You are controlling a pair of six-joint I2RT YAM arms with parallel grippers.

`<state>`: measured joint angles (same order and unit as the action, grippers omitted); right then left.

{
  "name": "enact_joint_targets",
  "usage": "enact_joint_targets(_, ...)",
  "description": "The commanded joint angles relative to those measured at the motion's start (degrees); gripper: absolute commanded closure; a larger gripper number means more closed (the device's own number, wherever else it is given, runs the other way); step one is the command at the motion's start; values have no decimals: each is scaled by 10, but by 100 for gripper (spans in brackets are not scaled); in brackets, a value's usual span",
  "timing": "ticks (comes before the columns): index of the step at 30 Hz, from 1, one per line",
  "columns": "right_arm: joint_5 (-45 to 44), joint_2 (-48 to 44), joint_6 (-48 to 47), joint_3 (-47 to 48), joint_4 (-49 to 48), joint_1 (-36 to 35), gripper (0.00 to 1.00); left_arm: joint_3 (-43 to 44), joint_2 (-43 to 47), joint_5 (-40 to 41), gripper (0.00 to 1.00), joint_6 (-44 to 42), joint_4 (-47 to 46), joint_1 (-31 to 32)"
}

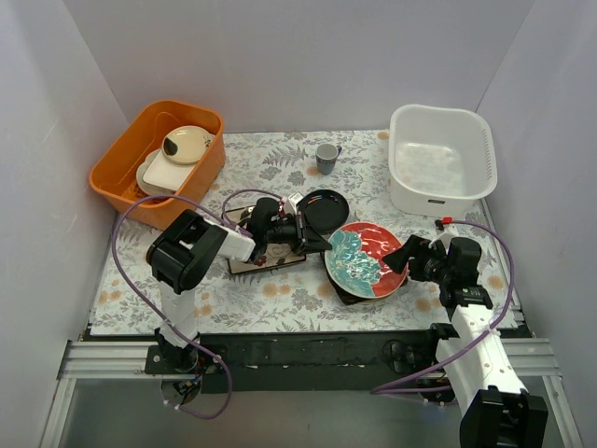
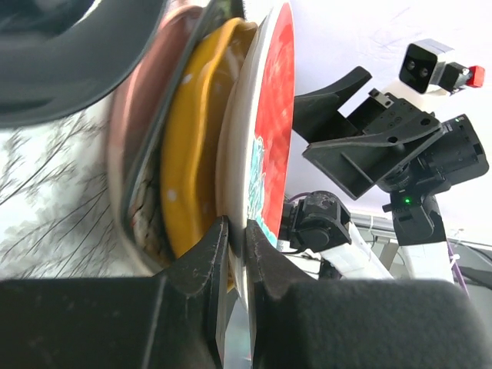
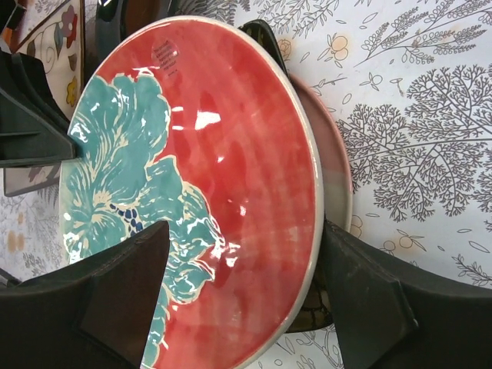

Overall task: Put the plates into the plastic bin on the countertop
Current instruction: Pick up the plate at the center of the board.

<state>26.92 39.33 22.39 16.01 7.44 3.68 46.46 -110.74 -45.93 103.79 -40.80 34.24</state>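
Red-and-teal round plate (image 1: 367,259), with a faint stamp near its rim too small to read, tops a stack at the centre-right of the counter (image 1: 280,168). Left hand (image 2: 234,231) pinches its left rim. Right hand (image 1: 410,259) is spread wide, straddling its right edge. White plastic bin (image 1: 434,201) stands far right, apart.

Plain pale grey panel walls (image 1: 280,56) enclose the fern-print cloth-covered tabletop (image 1: 280,163) at nine, twelve and three o'clock. At six, a black mounting rail (image 1: 308,350) sits on a silver metal frame (image 1: 103,357). The light is soft and even.
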Motion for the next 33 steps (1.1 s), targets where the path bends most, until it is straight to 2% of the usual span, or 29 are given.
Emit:
enact_joint_targets(1, 12, -7, 6, -5, 5, 6, 16, 51, 20, -54, 100, 5, -61, 19)
enact_joint_targets(11, 37, -7, 12, -8, 7, 15, 16, 61, -8, -51, 100, 20, -85, 29)
enact_joint_targets(24, 92, -51, 42, 14, 12, 18, 18, 63, -39, -52, 100, 69, -188, 36)
enact_joint_targets(33, 102, -72, 24, 59, 63, 18, 23, 101, -42, -58, 100, 61, -178, 42)
